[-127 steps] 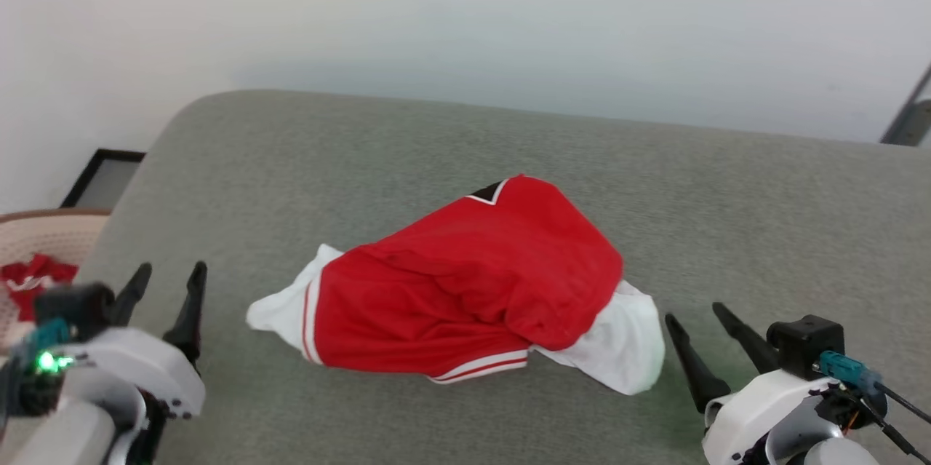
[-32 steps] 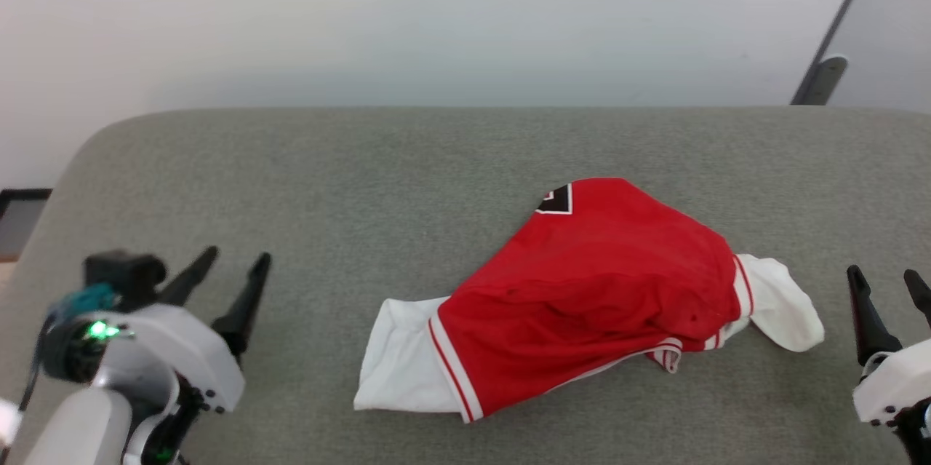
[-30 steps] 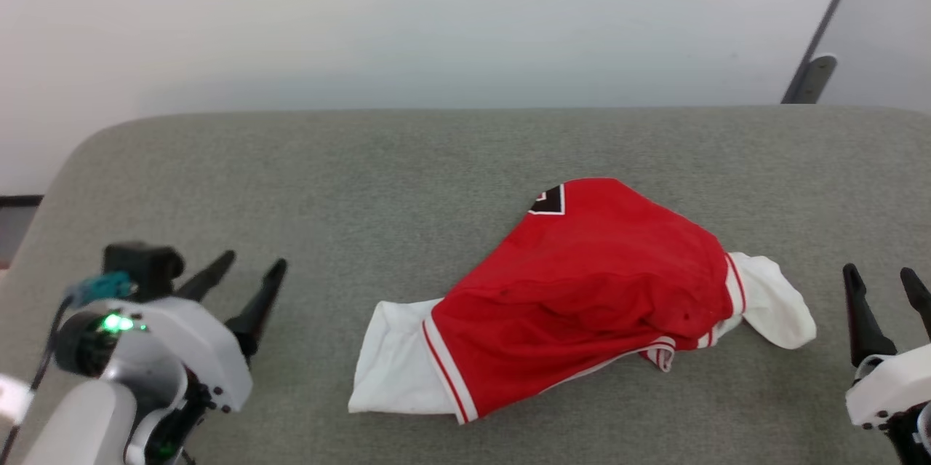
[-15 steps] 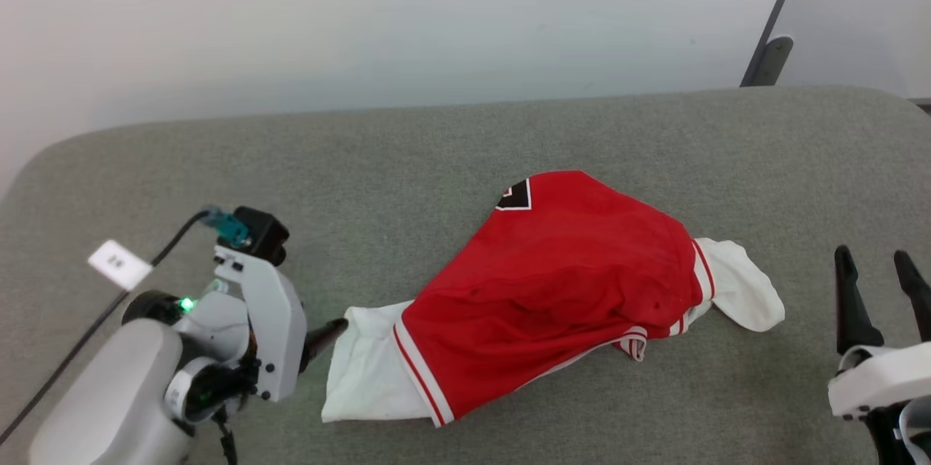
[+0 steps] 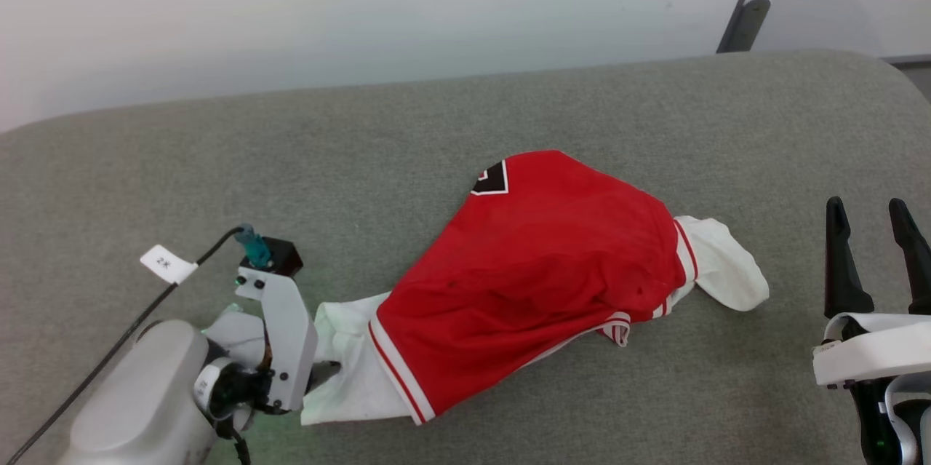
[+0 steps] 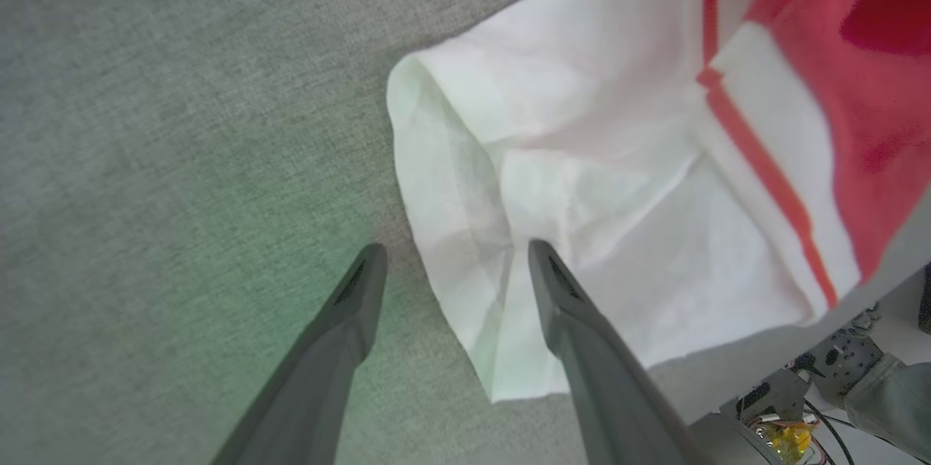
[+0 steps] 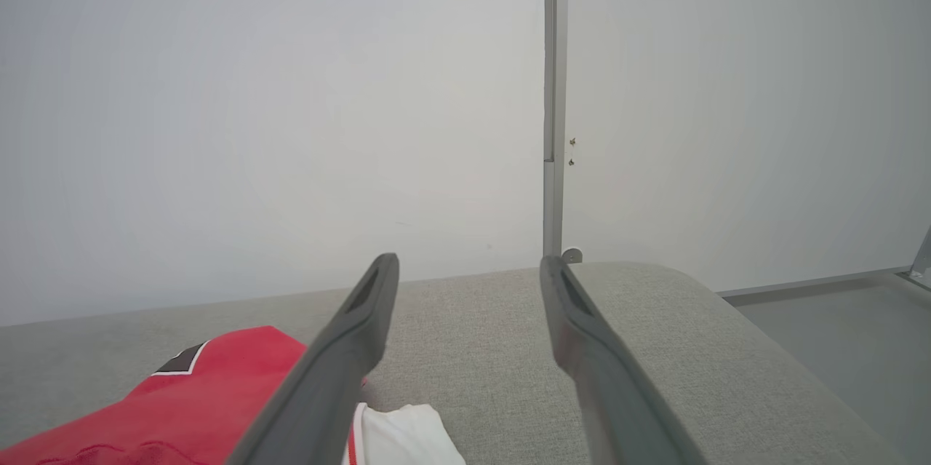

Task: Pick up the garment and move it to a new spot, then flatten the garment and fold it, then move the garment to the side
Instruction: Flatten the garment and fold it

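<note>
The garment (image 5: 531,268), a red jersey with white sleeves and a black patch at the collar, lies crumpled on the grey cushioned surface (image 5: 364,159). My left gripper (image 5: 324,372) points down at its left white sleeve (image 5: 342,356). In the left wrist view the gripper (image 6: 451,254) is open, one finger (image 6: 553,290) over the sleeve's (image 6: 582,181) hem and the other on bare fabric. My right gripper (image 5: 869,210) stands open, apart from the right sleeve (image 5: 727,276). The right wrist view shows that gripper (image 7: 469,261) open to the right of the garment (image 7: 182,407).
A white wall rises behind the cushion, with a grey post (image 5: 742,14) at the back right. A cable with a white tag (image 5: 167,265) runs from my left wrist. The cushion's front edge (image 6: 764,348) lies just past the left sleeve, with robot parts below it.
The camera has turned, shifting the picture. My left arm has swung in and tipped down, so its open fingers now straddle the left sleeve's hem. The right gripper stays open.
</note>
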`<state>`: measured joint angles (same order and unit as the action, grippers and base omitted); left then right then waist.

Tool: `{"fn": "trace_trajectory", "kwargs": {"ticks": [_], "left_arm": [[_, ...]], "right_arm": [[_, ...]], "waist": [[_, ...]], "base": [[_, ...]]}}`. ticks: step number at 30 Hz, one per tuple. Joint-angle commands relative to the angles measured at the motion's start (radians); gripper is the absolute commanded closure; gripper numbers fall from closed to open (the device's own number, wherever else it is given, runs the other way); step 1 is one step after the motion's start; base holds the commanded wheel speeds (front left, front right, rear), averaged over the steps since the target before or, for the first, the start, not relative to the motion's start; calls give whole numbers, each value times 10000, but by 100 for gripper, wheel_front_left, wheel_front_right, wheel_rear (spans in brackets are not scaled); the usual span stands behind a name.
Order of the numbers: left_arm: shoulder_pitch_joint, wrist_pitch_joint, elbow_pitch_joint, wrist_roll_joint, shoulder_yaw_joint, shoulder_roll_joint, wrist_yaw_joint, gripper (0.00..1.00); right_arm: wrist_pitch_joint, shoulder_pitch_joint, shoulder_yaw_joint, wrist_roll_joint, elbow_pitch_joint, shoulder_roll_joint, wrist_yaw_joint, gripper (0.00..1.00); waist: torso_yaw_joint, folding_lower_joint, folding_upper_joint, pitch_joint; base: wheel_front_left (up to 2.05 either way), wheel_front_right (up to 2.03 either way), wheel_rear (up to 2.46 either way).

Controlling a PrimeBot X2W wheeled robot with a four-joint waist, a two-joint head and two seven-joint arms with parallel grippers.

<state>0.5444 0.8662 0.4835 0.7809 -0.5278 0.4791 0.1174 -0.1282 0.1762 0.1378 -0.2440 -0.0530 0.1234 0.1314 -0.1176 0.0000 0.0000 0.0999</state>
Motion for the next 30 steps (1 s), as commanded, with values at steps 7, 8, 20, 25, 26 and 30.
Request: {"fn": "trace_trajectory", "kwargs": {"ticks": [7, 8, 20, 25, 26, 30], "left_arm": [[155, -149, 1201, 134, -108, -316, 37, 77], [178, -166, 1298, 209, -118, -376, 59, 100], [999, -976, 1570, -202, -8, 690, 78, 100], [1179, -1324, 1542, -402, 206, 1408, -47, 100], [1166, -1339, 1541, -450, 219, 1545, -67, 100], [1012, -1431, 1543, -651, 188, 1972, -129, 100]], "right_arm": [[-173, 206, -66, 9, -107, -3, -15, 0], [-202, 203, -54, -8, -144, 12, -15, 0], [-275, 219, 257, 167, -81, -15, -15, 0], [-227, 174, 296, 181, -125, -50, -15, 0], [-221, 164, 291, 182, -131, -50, -15, 0], [-165, 101, 280, 191, -128, -71, -15, 0]], "waist": [[-182, 0, 0, 253], [-179, 0, 0, 269], [47, 0, 0, 416], [133, 0, 0, 459], [144, 0, 0, 464], [173, 0, 0, 482]], "base": [[0, 0, 0], [0, 0, 0], [0, 0, 0], [0, 0, 0], [0, 0, 0], [0, 0, 0]]}}
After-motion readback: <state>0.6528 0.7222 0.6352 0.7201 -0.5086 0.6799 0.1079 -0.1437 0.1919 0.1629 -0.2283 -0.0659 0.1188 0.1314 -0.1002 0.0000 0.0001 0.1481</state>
